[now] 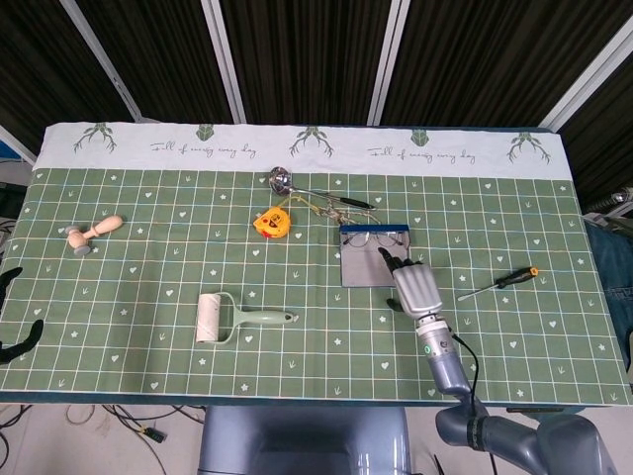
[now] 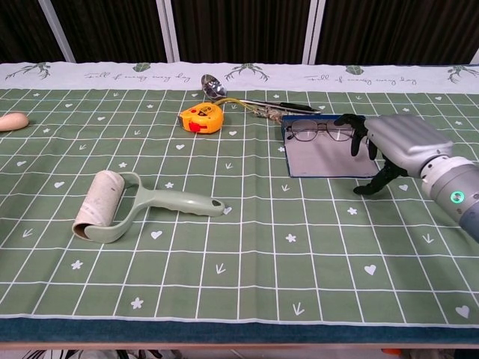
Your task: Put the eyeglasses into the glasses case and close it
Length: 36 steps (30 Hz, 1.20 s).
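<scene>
table (image 1: pixel 148 356): green grid cloth, white deer-print border | backdrop (image 1: pixel 297 49): dark slatted panels, pale beams

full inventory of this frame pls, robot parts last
Thin-framed eyeglasses: 1, dark frame, at far edge of the open case.
Open glasses case: 1, blue edge, grey inside, right of centre.
Yellow tape measure: 1, yellow with red, left of case.
Metal ladle: 1, silver bowl, dark handle, far centre.
Lint roller: 1, pale green handle, near left.
Small wooden tool: 1, light wood, far left.
Screwdriver: 1, orange and black handle, right.
Green patterned tablecloth: 1.
Right hand: 1, grey, fingers spread, holding nothing, by case's right edge.
</scene>
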Motion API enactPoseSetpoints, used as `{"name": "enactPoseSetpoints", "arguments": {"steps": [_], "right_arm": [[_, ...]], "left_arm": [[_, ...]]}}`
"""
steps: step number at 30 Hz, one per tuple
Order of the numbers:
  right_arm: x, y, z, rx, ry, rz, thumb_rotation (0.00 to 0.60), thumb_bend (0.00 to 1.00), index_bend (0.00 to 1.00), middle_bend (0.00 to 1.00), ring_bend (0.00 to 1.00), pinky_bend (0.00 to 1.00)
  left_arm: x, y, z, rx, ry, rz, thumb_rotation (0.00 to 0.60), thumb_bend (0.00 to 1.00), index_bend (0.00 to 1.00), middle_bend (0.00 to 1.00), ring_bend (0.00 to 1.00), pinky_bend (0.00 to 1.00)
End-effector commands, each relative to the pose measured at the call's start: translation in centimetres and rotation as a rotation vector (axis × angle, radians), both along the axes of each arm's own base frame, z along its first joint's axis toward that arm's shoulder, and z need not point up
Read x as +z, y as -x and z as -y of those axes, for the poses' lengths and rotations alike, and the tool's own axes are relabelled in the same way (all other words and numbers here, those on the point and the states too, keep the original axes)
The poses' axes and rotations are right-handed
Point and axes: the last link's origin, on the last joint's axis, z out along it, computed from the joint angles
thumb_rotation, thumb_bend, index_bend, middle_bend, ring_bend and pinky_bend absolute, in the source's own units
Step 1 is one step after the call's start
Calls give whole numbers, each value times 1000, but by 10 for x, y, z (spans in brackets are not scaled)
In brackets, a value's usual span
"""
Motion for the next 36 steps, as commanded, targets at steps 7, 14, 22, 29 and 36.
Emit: {"name": "enactPoseSetpoints", "arguments": {"steps": [7,14,22,29,36], "right_arm": [[-5,-3,9,-26,12,17,600,126,182,401,470,591],[-7,-2,11,-38,20,24,600,125,189,401,470,591],[-10,-3,13,-39,28,28,600,126,204,402,470,591],[-12,-3,14,-39,29,30,600,125,212,402,470,591],[-13,-3,15,-37,30,29,600,125,232,404,471,592]], "left_arm": [[0,0,0,2,1,2,600,311,145,0,0,0],[1,0,0,2,1,1,600,311,146,0,0,0],[0,0,0,3,0,2,600,310,146,0,0,0],[1,0,0,4,0,3,600,311,146,0,0,0],[1,0,0,4,1,4,600,311,146,0,0,0]]}}
